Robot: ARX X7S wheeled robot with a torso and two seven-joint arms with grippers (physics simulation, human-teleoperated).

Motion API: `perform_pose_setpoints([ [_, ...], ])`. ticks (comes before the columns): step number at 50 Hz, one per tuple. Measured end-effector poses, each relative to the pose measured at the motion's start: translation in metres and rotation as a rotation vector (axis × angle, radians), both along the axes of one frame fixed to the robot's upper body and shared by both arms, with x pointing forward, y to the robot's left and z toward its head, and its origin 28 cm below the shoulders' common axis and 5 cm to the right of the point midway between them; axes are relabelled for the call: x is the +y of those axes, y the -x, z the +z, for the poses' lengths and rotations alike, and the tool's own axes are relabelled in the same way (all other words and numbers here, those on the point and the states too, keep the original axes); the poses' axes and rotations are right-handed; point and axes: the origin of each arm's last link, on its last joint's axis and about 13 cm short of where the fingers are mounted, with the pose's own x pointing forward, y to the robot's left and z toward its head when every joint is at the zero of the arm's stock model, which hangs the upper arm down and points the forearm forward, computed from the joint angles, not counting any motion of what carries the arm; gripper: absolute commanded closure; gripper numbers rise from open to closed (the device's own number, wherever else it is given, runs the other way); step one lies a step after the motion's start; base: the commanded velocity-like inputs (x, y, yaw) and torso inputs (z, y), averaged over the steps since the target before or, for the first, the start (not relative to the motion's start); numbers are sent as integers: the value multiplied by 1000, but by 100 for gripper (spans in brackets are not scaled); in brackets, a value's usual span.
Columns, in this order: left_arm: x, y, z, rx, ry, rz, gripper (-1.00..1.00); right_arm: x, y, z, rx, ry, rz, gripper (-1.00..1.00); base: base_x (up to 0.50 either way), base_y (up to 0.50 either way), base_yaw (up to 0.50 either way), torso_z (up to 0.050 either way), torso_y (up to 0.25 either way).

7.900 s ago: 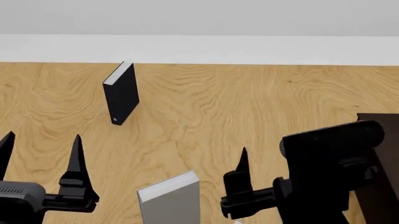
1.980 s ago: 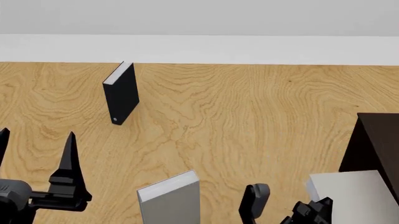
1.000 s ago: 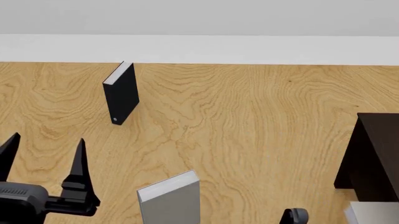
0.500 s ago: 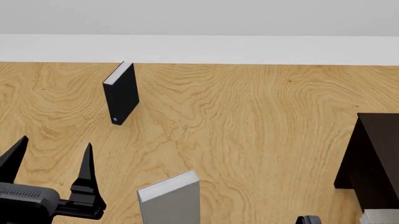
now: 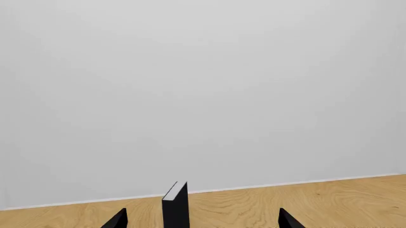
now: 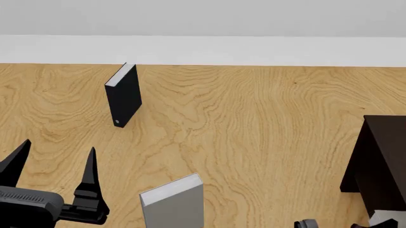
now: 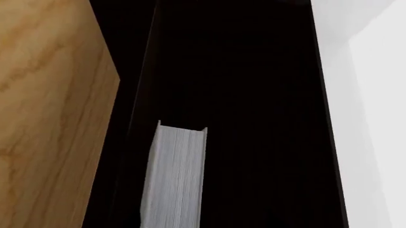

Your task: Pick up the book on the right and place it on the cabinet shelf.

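The book [image 7: 174, 175] is light grey. In the right wrist view its pale page edges stand upright inside the very dark cabinet shelf [image 7: 254, 95], centred before the camera. I take my right gripper as open, having let go of the book, though its fingers do not show. The head view has only a corner of the book [image 6: 384, 218], under the cabinet shelf [image 6: 381, 161] at the lower right. Just a scrap of my right arm [image 6: 307, 223] shows at the bottom edge. My left gripper [image 6: 58, 153] hangs open at the lower left, holding nothing.
A second grey book [image 6: 172, 204] stands at the bottom centre of the wooden surface [image 6: 254, 118]. A thin black book [image 6: 123, 95] stands farther back on the left. It also shows between my open left fingers [image 5: 117, 219] in the left wrist view. A white wall runs behind.
The book and my right arm have dropped lower and further right, against the cabinet, until almost out of the head view. My left gripper has drifted slightly right and down, still open.
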Motion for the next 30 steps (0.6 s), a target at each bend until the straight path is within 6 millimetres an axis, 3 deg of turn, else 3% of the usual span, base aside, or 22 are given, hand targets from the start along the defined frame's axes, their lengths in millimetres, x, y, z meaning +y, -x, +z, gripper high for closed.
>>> perform_pose_setpoints([
  [30,1,1,2,-7,3,3,-100,2,-2,-5,-77,-77,-25,-100,3,-2,-2,0,0],
])
